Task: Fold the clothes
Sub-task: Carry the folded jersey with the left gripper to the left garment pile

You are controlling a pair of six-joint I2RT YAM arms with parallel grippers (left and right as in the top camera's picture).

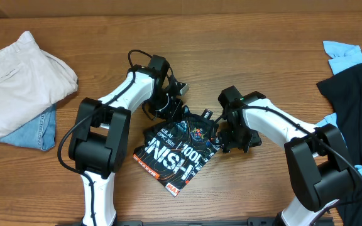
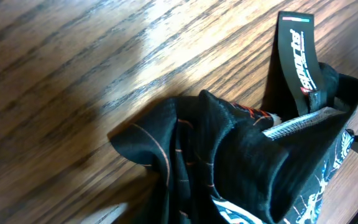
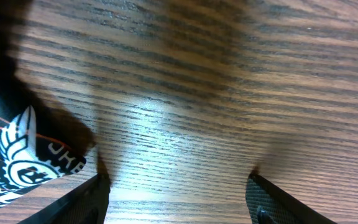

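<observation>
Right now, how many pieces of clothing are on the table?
5: beige garment over jeans far left, black jersey centre, light-blue garment and black garment right; more may hide underneath.

Standing by the table, I noticed both arms shared one livery. The left arm (image 1: 115, 103) and the right arm (image 1: 275, 122) each had smooth white link shells set between bulky black joint housings. Thin black cables (image 1: 62, 145) looped loosely along the links. A small green light (image 1: 239, 98) glowed on one black housing of the right arm. The left end effector (image 1: 171, 103) was black and angular. The right end effector (image 3: 179, 196) had dark fingers (image 3: 89, 199) with a fine, matte texture.
</observation>
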